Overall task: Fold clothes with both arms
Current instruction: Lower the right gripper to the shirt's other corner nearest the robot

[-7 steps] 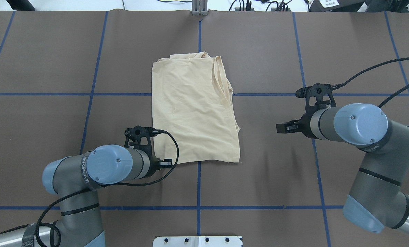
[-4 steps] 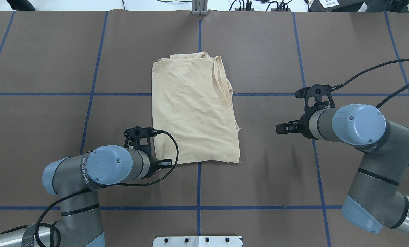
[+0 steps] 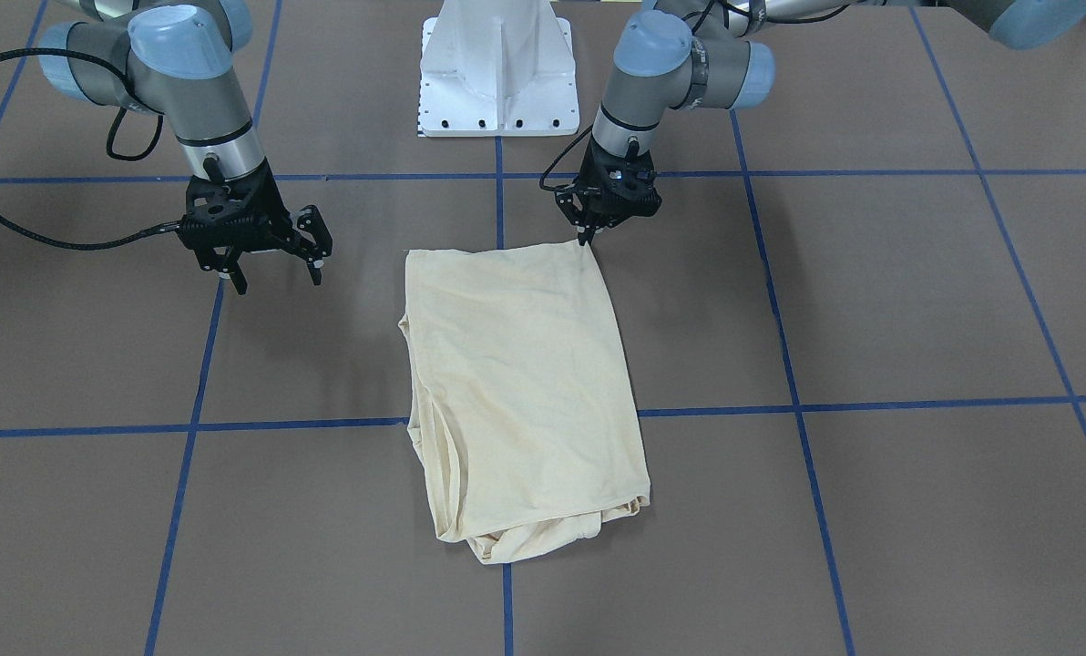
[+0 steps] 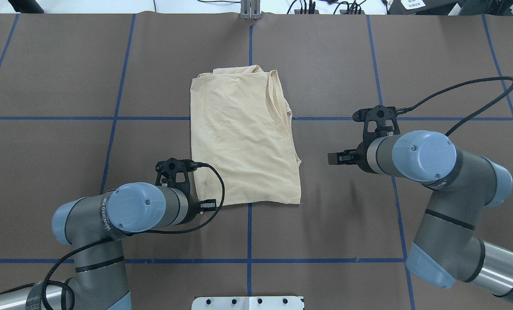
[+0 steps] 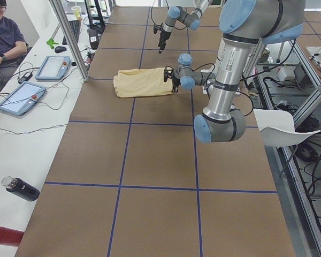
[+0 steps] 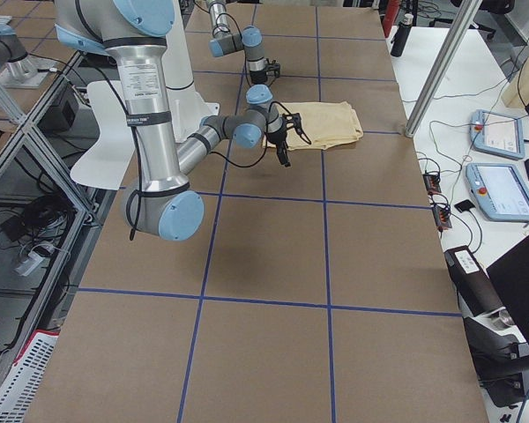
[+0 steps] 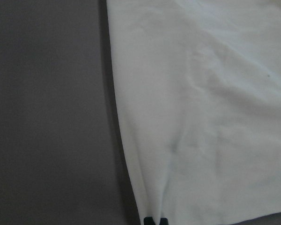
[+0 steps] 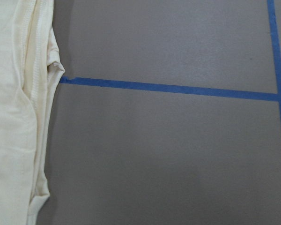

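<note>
shirt (image 4: 243,137) lies folded into a strip mid-frame. in the front view, left gripper (image 3: 587,239) pinches the shirt's top right corner, jaws together. right gripper (image 3: 276,271) hangs spread at upper left. likely next: right grips the other top corner.

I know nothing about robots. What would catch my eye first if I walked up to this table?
A pale cream T-shirt, folded into a rough rectangle, lies in the middle of the brown, blue-lined table. The left arm's pincer is pinched shut on the shirt's corner nearest the robot. The right arm's pincer hangs open above bare table off the shirt's other side.
</note>
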Available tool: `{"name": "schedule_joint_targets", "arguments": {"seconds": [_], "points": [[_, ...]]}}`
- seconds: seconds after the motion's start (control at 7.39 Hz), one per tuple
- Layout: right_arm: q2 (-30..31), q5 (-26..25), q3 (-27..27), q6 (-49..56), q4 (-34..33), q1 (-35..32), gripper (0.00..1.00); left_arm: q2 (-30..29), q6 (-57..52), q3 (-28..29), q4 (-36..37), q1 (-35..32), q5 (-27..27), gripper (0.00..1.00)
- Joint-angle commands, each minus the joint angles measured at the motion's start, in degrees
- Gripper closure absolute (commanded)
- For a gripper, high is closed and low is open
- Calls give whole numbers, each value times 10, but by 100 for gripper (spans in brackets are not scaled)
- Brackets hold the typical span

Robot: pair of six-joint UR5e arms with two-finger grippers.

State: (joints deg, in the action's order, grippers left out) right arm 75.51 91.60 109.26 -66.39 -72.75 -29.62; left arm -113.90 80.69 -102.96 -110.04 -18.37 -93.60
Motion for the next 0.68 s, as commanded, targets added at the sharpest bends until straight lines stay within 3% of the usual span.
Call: {"name": "schedule_joint_targets", "arguments": {"seconds": [0.0, 0.27, 0.54], "points": [[-45, -52, -30, -96, 0, 38, 18, 1, 1, -1, 0, 0, 1, 100], [-107, -83, -82, -161, -6, 59, 26, 1, 0, -1, 0, 0, 0, 100], [-137, -118, -120, -192, -9, 74, 26, 3, -1, 0, 0, 0, -1, 100]]}}
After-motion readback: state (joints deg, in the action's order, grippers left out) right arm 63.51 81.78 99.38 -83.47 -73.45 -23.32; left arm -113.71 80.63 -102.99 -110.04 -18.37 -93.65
